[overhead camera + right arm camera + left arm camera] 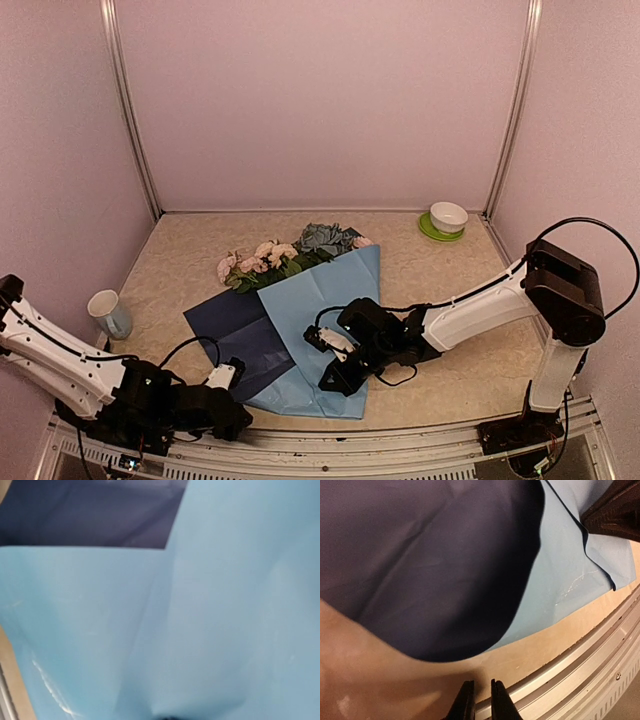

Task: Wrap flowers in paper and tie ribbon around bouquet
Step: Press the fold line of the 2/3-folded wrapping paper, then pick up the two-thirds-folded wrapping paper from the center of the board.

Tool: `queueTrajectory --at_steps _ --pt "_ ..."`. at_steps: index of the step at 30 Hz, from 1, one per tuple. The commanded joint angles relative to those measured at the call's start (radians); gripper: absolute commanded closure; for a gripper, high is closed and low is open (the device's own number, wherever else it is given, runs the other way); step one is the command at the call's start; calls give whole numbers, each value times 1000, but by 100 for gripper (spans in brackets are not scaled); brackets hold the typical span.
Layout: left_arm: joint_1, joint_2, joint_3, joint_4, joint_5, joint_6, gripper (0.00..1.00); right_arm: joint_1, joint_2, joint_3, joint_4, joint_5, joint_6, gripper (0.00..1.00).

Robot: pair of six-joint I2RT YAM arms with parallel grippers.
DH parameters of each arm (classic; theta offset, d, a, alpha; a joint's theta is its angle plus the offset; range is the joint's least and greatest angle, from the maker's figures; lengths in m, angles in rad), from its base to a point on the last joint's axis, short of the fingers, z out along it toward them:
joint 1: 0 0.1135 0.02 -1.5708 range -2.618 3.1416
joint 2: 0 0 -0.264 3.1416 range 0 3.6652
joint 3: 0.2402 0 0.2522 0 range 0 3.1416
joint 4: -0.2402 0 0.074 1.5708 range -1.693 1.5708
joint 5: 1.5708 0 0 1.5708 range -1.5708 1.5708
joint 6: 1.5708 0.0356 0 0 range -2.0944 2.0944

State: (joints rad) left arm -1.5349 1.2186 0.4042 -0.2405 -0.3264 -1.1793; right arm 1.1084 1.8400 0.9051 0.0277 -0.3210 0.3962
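Observation:
The flowers (285,252), pink and blue-grey blooms with green leaves, lie at the back of the paper (325,310). A light blue flap is folded over their stems, making a loose bouquet (335,262). The paper's dark blue side (235,335) lies flat to the left. My right gripper (335,380) rests low on the flap's near end. In its wrist view the paper (200,605) fills the frame, hides the fingers, and its creases run down to the jaws. My left gripper (479,700) hovers over bare table by the dark paper (430,570), with a narrow gap and nothing in it. The ribbon is out of view.
A white cup (108,312) stands at the left of the table. At the back right a white bowl on a green saucer (447,218) sits near the corner. A metal rail (580,670) runs along the near edge, close to my left fingers. Pink walls close in three sides.

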Motion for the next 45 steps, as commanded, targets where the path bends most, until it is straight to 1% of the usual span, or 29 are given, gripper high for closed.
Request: queueTrajectory --at_steps 1,2,3,4,7,9,10,11,13,15,17,19,22,25,28,31,34,36,38,40,45 --pt "-34 -123 10 -157 -139 -230 78 -7 26 -9 -86 32 -18 96" --pt "-35 -158 10 -158 -162 -269 70 -7 25 -10 -86 31 -20 96" --pt "-34 -182 7 -164 -182 -314 59 -7 25 -12 -85 31 -20 96" --pt "-34 -202 -1 -169 -198 -374 51 -7 25 -13 -86 30 -20 96" --pt "-36 -242 -36 -135 -208 -476 35 -7 27 -14 -87 28 -20 96" --pt "-40 -233 -32 -136 -204 -509 20 -7 26 -18 -85 30 -20 96" --pt "-40 -214 -12 -154 -200 -526 14 -7 27 -18 -85 31 -20 96" --pt "-41 -189 6 -179 -194 -542 11 -7 27 -18 -84 28 -20 96" --pt "-40 -129 32 -205 -175 -564 9 -7 25 -17 -84 27 -20 96" --pt "-41 -68 45 -197 -156 -594 7 -7 23 -13 -83 26 -21 96" --pt "-41 -37 44 -126 -153 -588 6 -7 25 -12 -86 29 -22 96" --pt "-41 -40 27 -37 -165 -561 6 -7 26 -11 -87 29 -21 97" --pt "-28 -68 -10 33 -184 -556 10 -6 28 -10 -91 28 -20 96" --pt "-16 -82 -36 90 -182 -529 17 -7 26 -10 -91 29 -20 97" --pt "24 -29 -17 100 -125 -495 22 -7 24 -8 -93 30 -19 97" --pt "61 29 12 110 -78 -443 29 -7 21 -6 -93 34 -18 97" --pt "85 36 4 118 -63 -432 37 -7 18 -7 -93 35 -17 97" --pt "99 33 -15 131 -63 -426 46 -6 17 -8 -93 34 -16 97" --pt "116 37 -22 152 -56 -409 57 -7 18 -5 -93 30 -17 97" --pt "120 51 -14 160 -49 -393 64 -6 18 -6 -93 31 -16 97" --pt "125 85 18 138 -51 -362 93 -6 23 -8 -92 28 -13 97"
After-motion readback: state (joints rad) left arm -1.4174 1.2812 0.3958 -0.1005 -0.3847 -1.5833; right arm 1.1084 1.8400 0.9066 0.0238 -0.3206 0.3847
